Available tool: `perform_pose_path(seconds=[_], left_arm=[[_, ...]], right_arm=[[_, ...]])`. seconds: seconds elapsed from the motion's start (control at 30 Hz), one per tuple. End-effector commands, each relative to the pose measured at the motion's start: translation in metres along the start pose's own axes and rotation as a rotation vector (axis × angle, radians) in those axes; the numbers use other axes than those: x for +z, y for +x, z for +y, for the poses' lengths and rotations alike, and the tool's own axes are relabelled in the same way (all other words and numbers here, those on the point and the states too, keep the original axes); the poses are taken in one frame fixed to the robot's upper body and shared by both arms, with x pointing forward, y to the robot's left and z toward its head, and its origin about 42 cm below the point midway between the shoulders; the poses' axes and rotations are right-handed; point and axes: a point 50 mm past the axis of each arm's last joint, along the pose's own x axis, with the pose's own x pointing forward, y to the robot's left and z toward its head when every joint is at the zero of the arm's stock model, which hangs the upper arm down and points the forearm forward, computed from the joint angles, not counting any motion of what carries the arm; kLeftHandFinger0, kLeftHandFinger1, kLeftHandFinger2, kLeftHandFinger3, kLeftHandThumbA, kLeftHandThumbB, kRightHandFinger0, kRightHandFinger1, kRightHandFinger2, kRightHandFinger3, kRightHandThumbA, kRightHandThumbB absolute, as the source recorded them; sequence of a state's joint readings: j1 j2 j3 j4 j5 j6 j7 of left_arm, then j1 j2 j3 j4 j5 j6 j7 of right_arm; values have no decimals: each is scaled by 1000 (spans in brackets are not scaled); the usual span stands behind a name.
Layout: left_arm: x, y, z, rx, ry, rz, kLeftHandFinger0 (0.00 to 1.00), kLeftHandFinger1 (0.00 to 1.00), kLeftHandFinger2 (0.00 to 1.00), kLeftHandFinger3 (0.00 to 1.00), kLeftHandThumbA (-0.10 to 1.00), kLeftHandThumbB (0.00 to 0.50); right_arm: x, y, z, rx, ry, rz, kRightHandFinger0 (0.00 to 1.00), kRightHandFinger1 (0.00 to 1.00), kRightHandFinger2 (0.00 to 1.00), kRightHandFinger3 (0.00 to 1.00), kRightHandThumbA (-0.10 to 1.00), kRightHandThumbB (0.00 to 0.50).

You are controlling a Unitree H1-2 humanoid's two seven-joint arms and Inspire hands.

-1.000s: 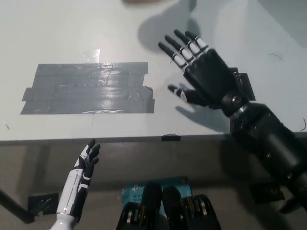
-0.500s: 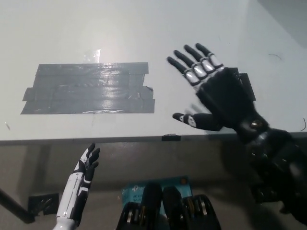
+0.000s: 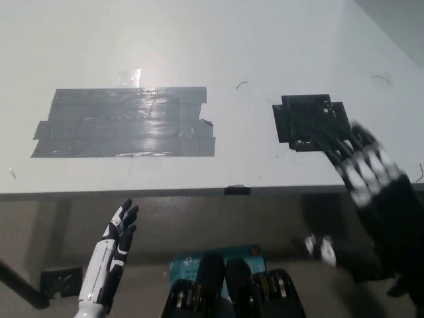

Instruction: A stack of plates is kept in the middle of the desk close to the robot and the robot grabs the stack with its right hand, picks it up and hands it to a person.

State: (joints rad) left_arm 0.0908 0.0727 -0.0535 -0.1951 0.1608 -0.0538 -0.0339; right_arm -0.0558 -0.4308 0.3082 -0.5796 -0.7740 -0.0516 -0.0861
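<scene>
No stack of plates shows anywhere in the head view. My black right hand is open and blurred with motion, raised at the right over the desk's front edge, its fingers spread and holding nothing. My white left hand rests open below the desk's front edge at the lower left. The white desk carries no object between the hands.
A grey patch of tape strips lies on the desk at the left. A black tape patch sits at the right, just beyond my right hand. A small black mark sits on the desk's front edge.
My right hand has risen and pulled back toward me from over the desk's right middle, to the front edge, uncovering the black tape patch. The left hand has stayed put.
</scene>
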Motion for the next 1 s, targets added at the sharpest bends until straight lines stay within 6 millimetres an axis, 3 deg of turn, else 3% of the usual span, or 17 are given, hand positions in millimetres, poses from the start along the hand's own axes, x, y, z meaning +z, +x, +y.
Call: perform_pose_path(seconds=[0.0, 0.1, 0.23, 0.5, 0.97], left_arm=[[11, 1, -1, 7, 0, -58, 1000, 1000, 1000, 1000, 955, 0], [10, -7, -1, 11, 6, -49, 1000, 1000, 1000, 1000, 961, 0], [11, -1, 2, 17, -2, -63, 1000, 1000, 1000, 1000, 955, 0], [10, -4, 2, 18, 2, -55, 1000, 1000, 1000, 1000, 971, 0], [5, -13, -1, 13, 20, -28, 1000, 1000, 1000, 1000, 924, 0]], right_arm=[[10, -35, 13, -3, 311, 171, 1000, 1000, 1000, 1000, 1000, 337], [1, -55, 52, 70, 392, 286, 1000, 1000, 1000, 1000, 1000, 326], [-12, -57, 84, 122, 431, 336, 1000, 1000, 1000, 1000, 1000, 334], [-25, -67, 112, 193, 500, 393, 1000, 1000, 1000, 1000, 1000, 305], [-28, -74, 123, 254, 587, 430, 1000, 1000, 1000, 1000, 1000, 327]])
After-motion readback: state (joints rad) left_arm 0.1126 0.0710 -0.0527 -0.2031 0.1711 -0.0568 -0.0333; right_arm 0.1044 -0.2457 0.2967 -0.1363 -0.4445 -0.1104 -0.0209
